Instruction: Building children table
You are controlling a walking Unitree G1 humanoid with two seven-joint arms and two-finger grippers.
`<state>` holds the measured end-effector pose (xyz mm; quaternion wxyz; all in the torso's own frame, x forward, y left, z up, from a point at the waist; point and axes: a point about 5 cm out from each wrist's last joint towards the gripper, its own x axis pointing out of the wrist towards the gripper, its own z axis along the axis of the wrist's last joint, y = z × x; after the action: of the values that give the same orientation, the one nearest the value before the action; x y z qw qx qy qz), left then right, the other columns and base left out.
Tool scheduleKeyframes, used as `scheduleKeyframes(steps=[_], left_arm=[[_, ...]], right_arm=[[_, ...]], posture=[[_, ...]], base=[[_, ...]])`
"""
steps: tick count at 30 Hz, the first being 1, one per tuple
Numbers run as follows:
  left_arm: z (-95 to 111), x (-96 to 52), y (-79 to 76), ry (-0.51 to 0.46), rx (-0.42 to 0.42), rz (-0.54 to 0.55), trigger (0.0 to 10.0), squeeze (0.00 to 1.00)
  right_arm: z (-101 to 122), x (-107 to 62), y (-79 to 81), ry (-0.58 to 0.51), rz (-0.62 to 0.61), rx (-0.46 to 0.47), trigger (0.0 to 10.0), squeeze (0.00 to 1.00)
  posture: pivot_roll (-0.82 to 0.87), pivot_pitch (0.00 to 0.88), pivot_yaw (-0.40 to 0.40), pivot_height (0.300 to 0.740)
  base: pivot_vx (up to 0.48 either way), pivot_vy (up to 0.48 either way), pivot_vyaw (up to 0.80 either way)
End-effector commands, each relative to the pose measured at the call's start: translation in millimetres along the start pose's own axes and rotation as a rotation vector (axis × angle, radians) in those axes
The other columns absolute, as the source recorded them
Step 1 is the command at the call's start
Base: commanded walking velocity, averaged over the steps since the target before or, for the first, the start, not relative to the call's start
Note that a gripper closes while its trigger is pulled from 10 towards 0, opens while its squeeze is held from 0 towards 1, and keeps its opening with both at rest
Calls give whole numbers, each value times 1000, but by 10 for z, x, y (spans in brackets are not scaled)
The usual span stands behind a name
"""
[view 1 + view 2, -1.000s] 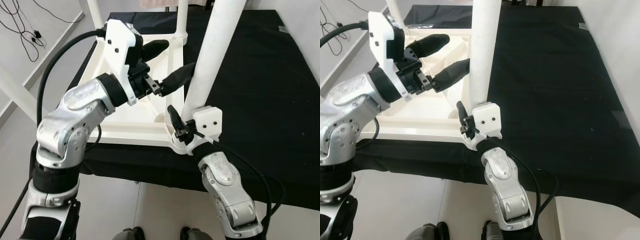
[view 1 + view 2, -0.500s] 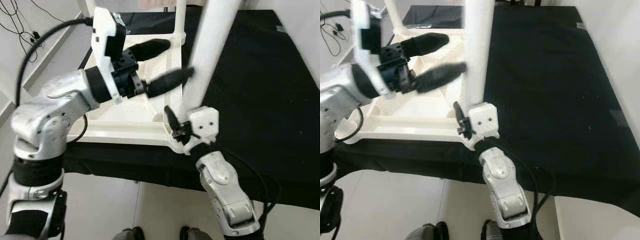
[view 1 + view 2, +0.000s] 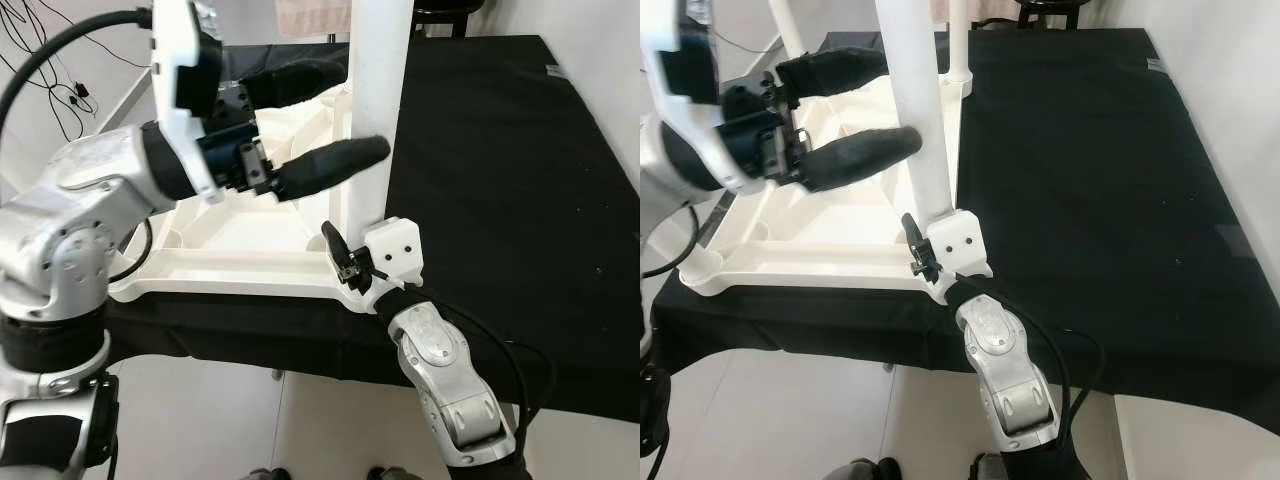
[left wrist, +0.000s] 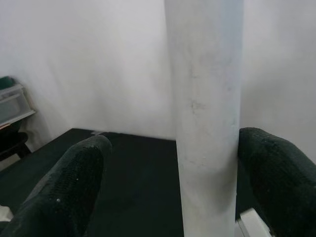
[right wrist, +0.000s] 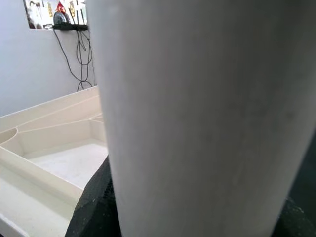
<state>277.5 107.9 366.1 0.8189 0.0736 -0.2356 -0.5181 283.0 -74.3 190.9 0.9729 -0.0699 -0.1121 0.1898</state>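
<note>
White table leg (image 3: 378, 110) upright between open left pincer (image 3: 322, 118) fingers.

I'm in a plain indoor workroom: white walls (image 4: 98, 74), tiled floor (image 3: 790, 400), loose cables (image 3: 60, 80), black-covered worktable (image 3: 1090, 180).

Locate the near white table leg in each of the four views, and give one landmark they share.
Left eye: leg, upper centre.
Right eye: leg, left of centre.
Left wrist: leg, centre, between the left fingers.
Right wrist: leg, close, across most of the picture.
Landmark: black tabletop.
</note>
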Motion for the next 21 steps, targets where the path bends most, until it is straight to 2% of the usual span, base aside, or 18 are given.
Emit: scheduleKeyframes(steps=[1, 3, 7, 10, 15, 20, 21], left_arm=[[-79, 48, 67, 7, -11, 64, 10000, 0], [-147, 96, 69, -4, -51, 64, 10000, 0], [-203, 135, 61, -9, -79, 56, 10000, 0], [-286, 213, 29, -31, -150, -6, 10000, 0], [-384, 281, 11, -5, -172, -70, 10000, 0], [-403, 346, -10, 7, -174, -91, 10000, 0], [-405, 366, -13, 18, -164, -91, 4039, 0]], right_arm=[[-167, -31, 146, 84, 72, 27, 10000, 0], [-164, -33, 147, 83, 76, 27, 10000, 0], [-162, -34, 147, 82, 78, 28, 10000, 0], [-154, -34, 162, 80, 92, 23, 10000, 0], [-157, -32, 177, 81, 99, 19, 10000, 0], [-159, -35, 179, 83, 100, 19, 10000, 0], [-160, -35, 178, 84, 100, 20, 10000, 0]], posture=[[-16, 156, 43, 740], [-17, 157, 40, 740], [-17, 156, 40, 740], [-17, 158, 40, 740], [-21, 160, 42, 740], [-23, 161, 42, 740], [-23, 163, 42, 740]], base=[[0, 0, 0], [0, 0, 0], [0, 0, 0], [0, 0, 0], [0, 0, 0], [0, 0, 0], [0, 0, 0]])
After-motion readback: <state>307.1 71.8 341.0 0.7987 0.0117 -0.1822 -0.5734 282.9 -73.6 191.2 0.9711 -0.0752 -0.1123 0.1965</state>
